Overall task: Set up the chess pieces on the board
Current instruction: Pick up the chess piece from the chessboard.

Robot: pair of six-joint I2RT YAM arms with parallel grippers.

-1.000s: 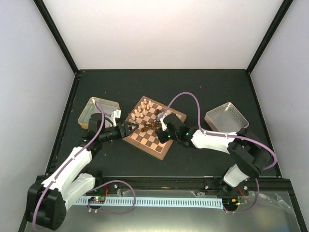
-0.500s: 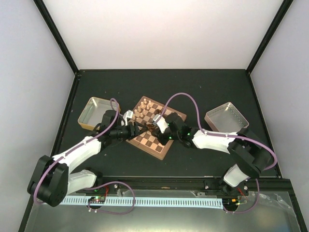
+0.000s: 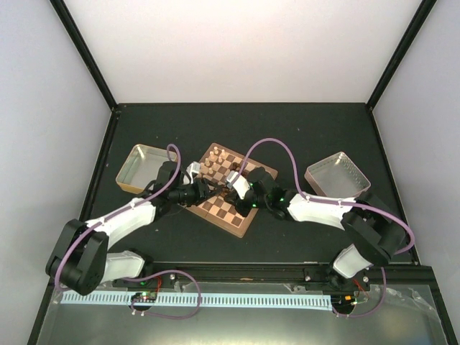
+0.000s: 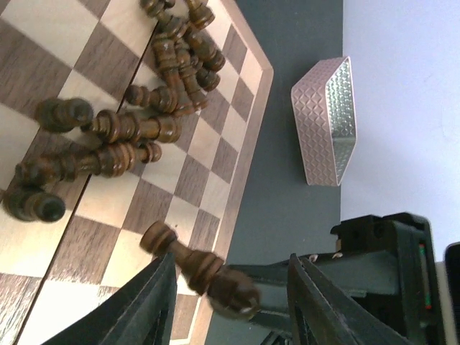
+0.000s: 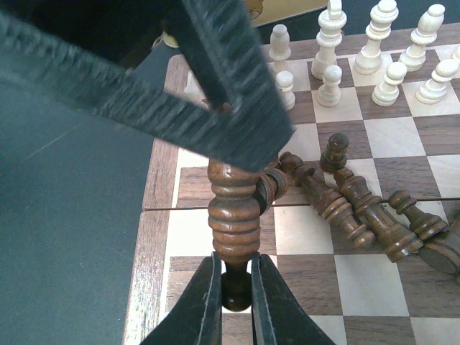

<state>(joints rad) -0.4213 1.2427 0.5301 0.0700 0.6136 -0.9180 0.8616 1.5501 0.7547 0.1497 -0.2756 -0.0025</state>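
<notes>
Handover, looks like: your right claw [image 5: 235, 287] pinches the dark brown turned wooden chessman [image 5: 233, 212] by its tip, leaving its body free for your open left claw [image 4: 231, 277].

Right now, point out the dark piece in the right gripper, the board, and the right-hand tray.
dark piece [image 5: 233, 215], right wrist view, ribbed stem.
board [image 5: 153, 230], right wrist view, left rim.
right-hand tray [image 3: 338, 175], top view, bare floor.

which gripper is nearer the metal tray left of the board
Left. The left gripper is at the board's left edge, on the tray's side; the right gripper, pinching a dark piece, is past it, farther over the board.
</notes>
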